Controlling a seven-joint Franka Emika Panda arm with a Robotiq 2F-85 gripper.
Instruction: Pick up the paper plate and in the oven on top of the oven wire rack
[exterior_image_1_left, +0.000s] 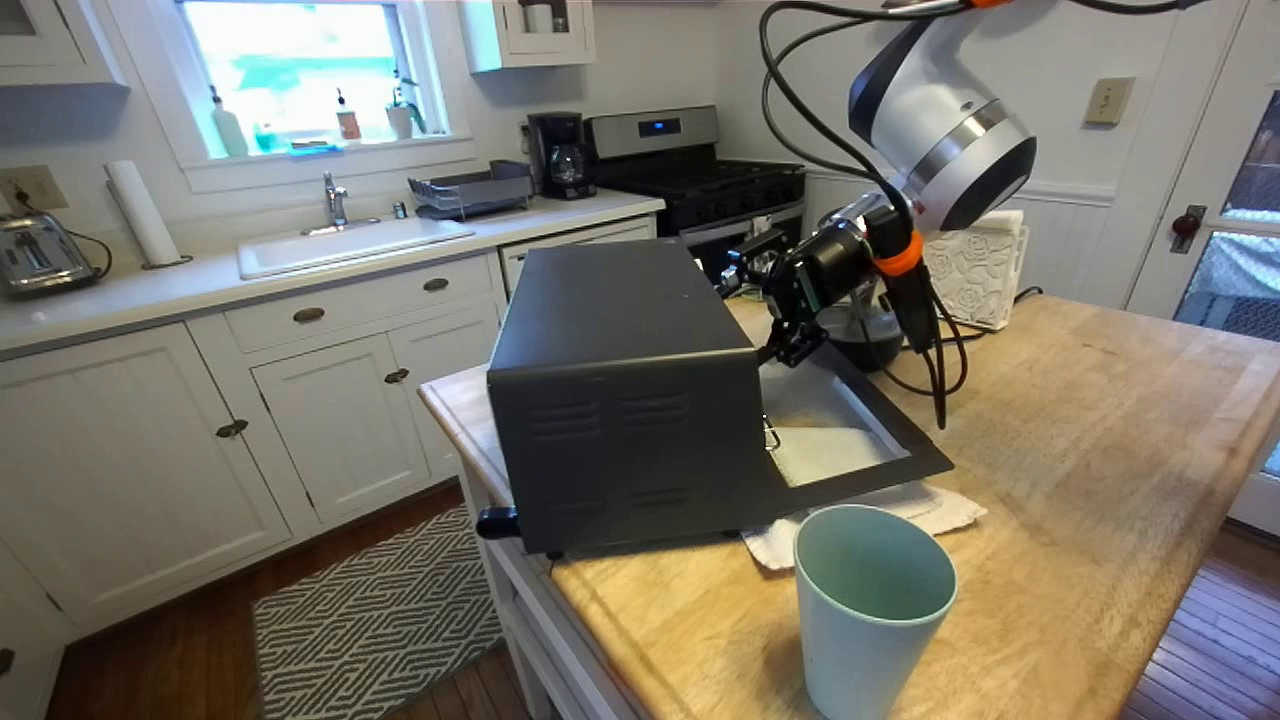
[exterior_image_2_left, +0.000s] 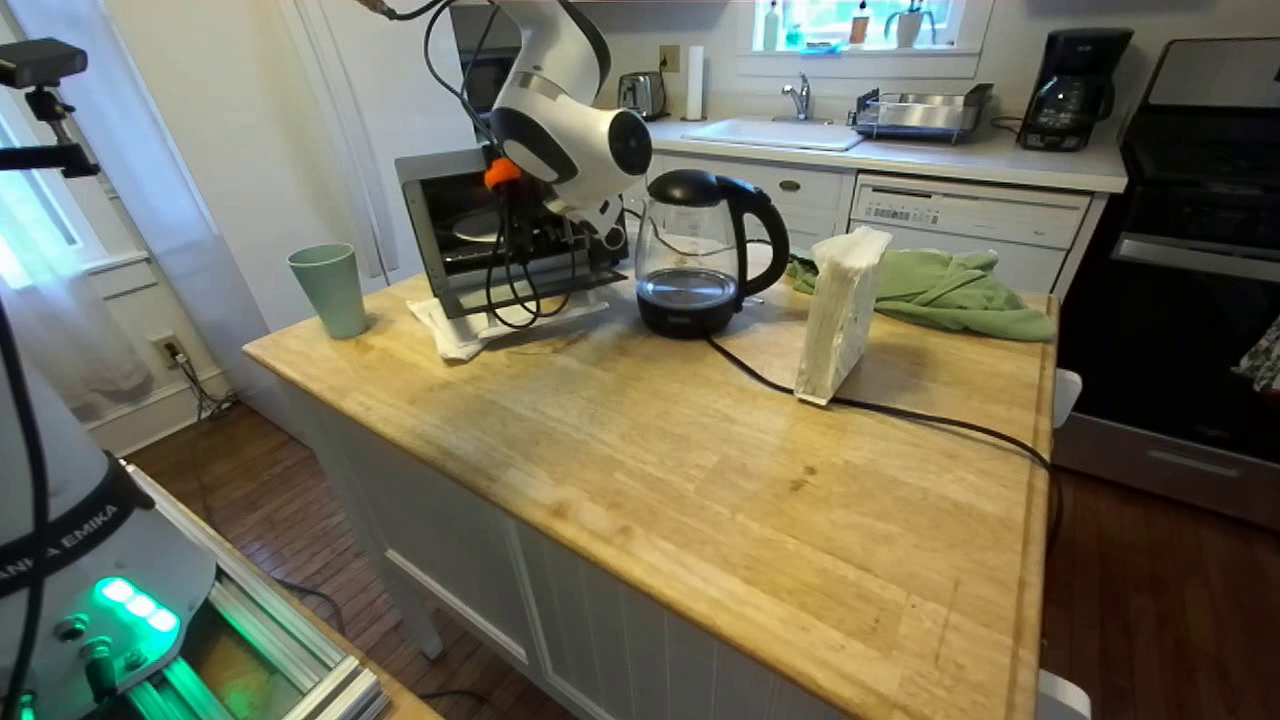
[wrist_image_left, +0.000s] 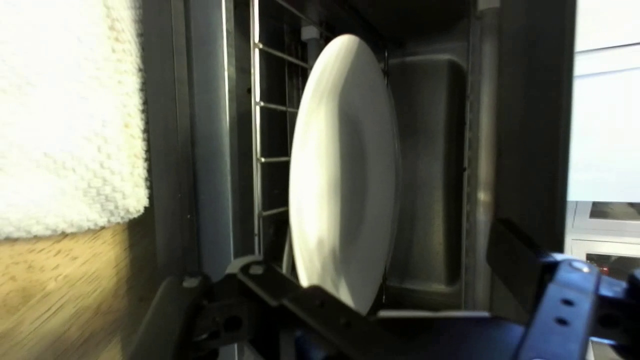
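The plate (wrist_image_left: 345, 170) is inside the oven (exterior_image_1_left: 625, 400), and it seems to lie on the rack (wrist_image_left: 258, 132). From my gripper (wrist_image_left: 415, 280) it lies ahead and somewhat to the left, as the wrist view shows it. There it appears as a narrow oval, whose long axis runs from bottom to top, nearly along the front edge of the rack. My jaws stand wide apart, and I see nothing held between them. The finger (wrist_image_left: 320, 302) at the left crosses in front of the near end of the plate; the opposite finger (wrist_image_left: 515, 250) is well apart from it. I judge that the placing is done or almost done, so the next move turns on this near end: I should draw back without catching the rim.

Some things I cannot make out. Because my finger covers part of the near end, I cannot tell if they touch. The underside of the plate, and how it sits upon the rack, is hidden. In an exterior view the side wall (exterior_image_1_left: 630, 460) seems to cover part of my gripper; in an exterior view the arm (exterior_image_2_left: 580, 115) and its cables (exterior_image_2_left: 504, 215) stand before the opening, so only a pale part, I believe of the plate, shows.
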